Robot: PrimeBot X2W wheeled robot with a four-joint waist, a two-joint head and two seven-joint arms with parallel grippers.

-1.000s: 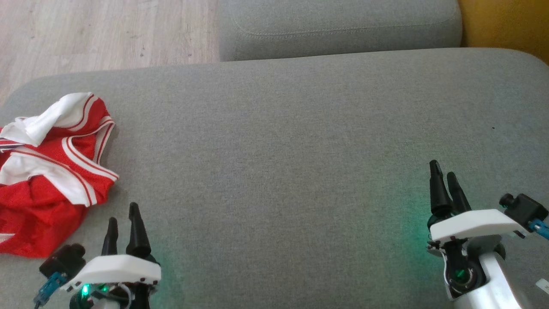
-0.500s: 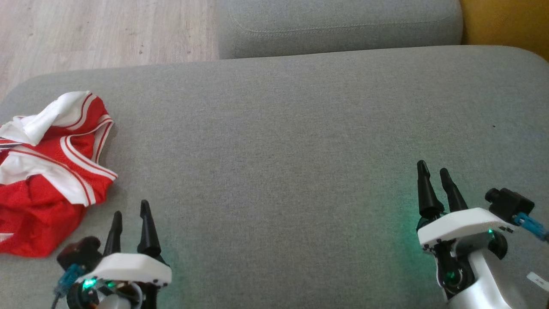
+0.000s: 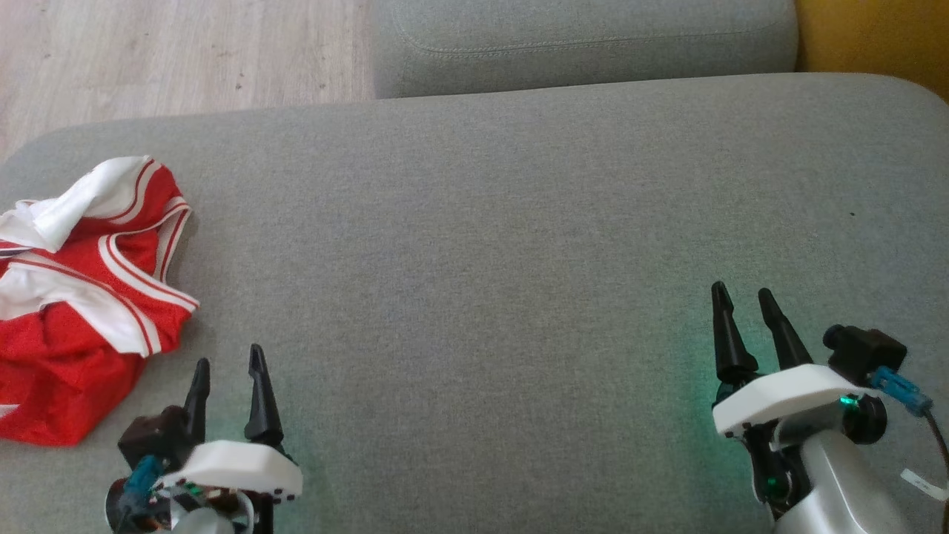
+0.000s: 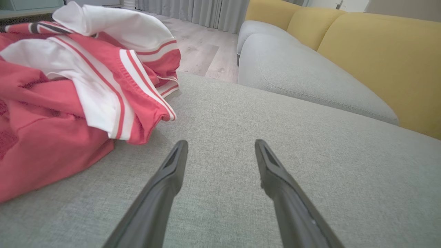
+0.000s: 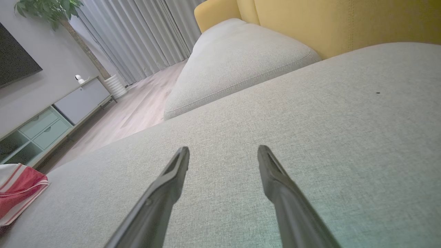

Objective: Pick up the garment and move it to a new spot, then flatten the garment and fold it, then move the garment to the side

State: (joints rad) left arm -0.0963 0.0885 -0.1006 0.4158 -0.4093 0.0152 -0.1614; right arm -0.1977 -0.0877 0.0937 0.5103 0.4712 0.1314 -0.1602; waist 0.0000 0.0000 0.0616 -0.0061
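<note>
Over on the left end of the grey seat [image 3: 474, 222], the garment [image 3: 81, 297] is lying in a crumpled red-and-white heap, and nothing is touching it.

My left gripper [image 3: 227, 356] is hovering just to the right of the heap's lower corner. Its fingers are parted and it's gripping nothing. Compared with a second ago it's sitting a bit further right and lower in the head view, and the fingers are still spread as wide as they were. In the left wrist view the striped hem is showing up and to the left of the fingertips, close to them but not touching.

The right gripper [image 3: 740, 289] is hanging over the bare right side of the seat, well apart from the garment. It's also released and empty. It's drifting a little toward the middle since the earlier frame, and its finger gap is unchanged too. In its wrist view I'm just catching a red striped edge at the far lower left.

The whole head picture is shifting slightly as well, so the garment's small slide to the left is the camera moving. The heap itself is keeping the same shape.
</note>
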